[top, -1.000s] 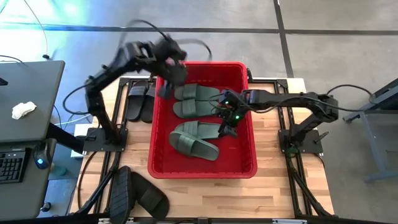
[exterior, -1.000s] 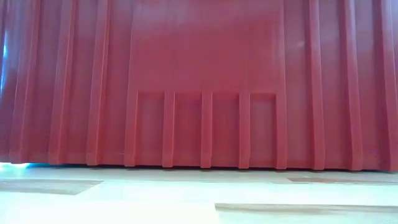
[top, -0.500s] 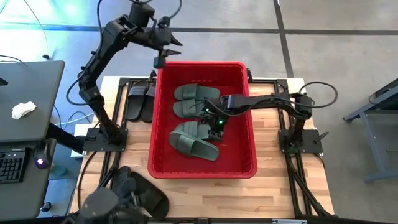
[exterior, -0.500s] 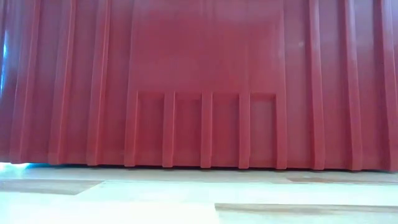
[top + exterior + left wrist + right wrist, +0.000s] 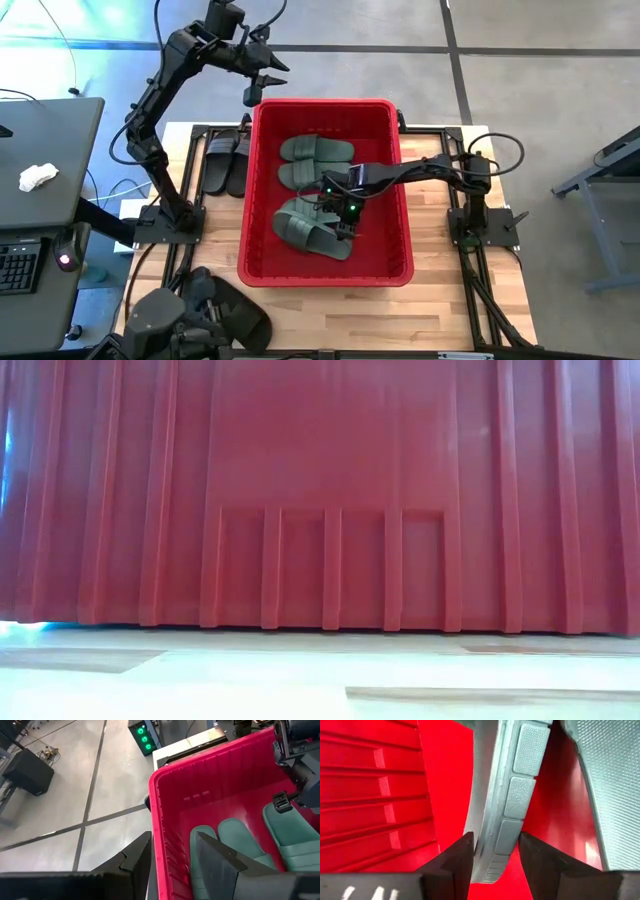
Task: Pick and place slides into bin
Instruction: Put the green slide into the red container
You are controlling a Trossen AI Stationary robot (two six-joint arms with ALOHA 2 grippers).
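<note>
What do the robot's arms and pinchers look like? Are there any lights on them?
Both arms are dark and thin, made of jointed links, with black cables looping off them. The left gripper has two black pointed fingers. The right gripper has the same dark wedge fingers, and small green lights glow on its wrist.

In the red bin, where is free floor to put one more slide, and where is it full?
Inside the bin, bare floor shows beside its right wall and along its near wall. The middle and far-left part is crowded: green slides lie there, and the right gripper is down among them.
</note>
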